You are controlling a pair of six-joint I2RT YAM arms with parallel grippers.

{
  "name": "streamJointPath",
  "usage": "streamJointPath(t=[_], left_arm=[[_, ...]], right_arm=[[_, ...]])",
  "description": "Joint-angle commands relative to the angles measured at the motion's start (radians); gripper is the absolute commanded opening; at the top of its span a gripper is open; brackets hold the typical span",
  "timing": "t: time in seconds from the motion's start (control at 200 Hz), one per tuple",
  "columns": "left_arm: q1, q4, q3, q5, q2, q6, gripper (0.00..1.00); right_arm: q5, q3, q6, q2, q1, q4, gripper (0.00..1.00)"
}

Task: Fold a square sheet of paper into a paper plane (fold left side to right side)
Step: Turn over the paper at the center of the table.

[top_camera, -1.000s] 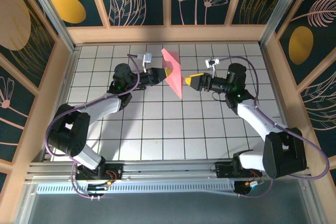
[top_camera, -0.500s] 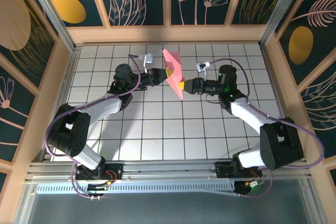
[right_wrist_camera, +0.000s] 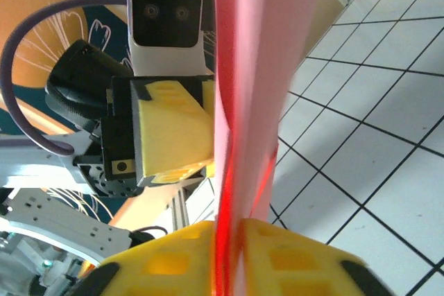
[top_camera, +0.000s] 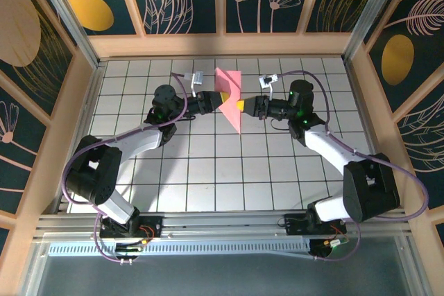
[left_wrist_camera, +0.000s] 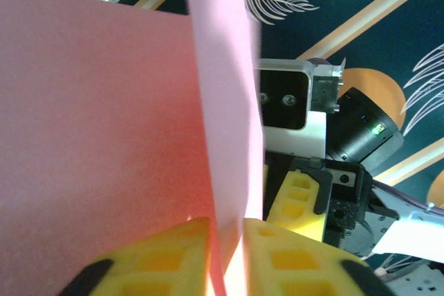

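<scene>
Well, both arms reach in toward each other over the far middle of the table (top_camera: 208, 171), and the salmon-pink sheet of paper (top_camera: 227, 82) stands on edge between them. It is already folded into a narrow shape that tapers to a point toward the near edge.

The right gripper (top_camera: 241, 105) comes at it from the right. In the right wrist view its yellow fingers (right_wrist_camera: 166, 261) are still slightly apart and closing, with the paper (right_wrist_camera: 257, 67) in the gap between them, so it is about to pinch the sheet.

The left gripper (top_camera: 223, 98) meets the sheet from the left, almost tip to tip with the other. In the left wrist view its claw (left_wrist_camera: 225, 230) is narrow, with the paper (left_wrist_camera: 104, 102) running up between the two pads. I cannot tell whether they are actually squeezing it or just sitting close on either side.

Beyond the sheet each wrist camera catches the opposite claw: the right one (left_wrist_camera: 298, 195) past the pink edge, the left one (right_wrist_camera: 173, 126) just beside the paper.
</scene>
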Motion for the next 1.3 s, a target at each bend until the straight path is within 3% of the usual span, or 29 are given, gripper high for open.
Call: streamJointPath(t=[0.0, 0.155, 0.34, 0.505, 0.671, 0.926, 1.101, 1.296], left_arm=[[-0.005, -0.047, -0.001, -0.053, -0.047, 0.076, 0.27], [-0.005, -0.198, -0.009, -0.168, -0.115, 0.183, 0.39], [-0.005, -0.361, -0.049, -0.401, -0.231, 0.291, 0.52], [-0.005, -0.464, -0.106, -0.564, -0.355, 0.364, 0.64], [-0.005, -0.549, -0.163, -0.657, -0.468, 0.405, 0.69], [-0.005, -0.604, -0.254, -0.893, -0.648, 0.440, 0.77], [-0.005, -0.644, -0.271, -0.992, -0.723, 0.464, 0.81], [-0.005, -0.653, -0.275, -1.019, -0.742, 0.456, 0.81]], right_arm=[[0.016, 0.049, -0.032, -0.008, 0.004, -0.041, 0.10], [0.065, 0.077, -0.105, -0.034, 0.004, -0.158, 0.03], [0.187, 0.113, -0.208, -0.069, 0.005, -0.329, 0.00], [0.461, 0.198, -0.326, -0.091, 0.026, -0.571, 0.00], [0.898, 0.300, -0.428, -0.092, 0.134, -0.801, 0.00], [1.395, 0.392, -0.420, -0.024, 0.272, -1.003, 0.00], [1.604, 0.438, -0.407, 0.072, 0.362, -1.091, 0.00], [1.739, 0.472, -0.382, 0.272, 0.447, -1.157, 0.00]])
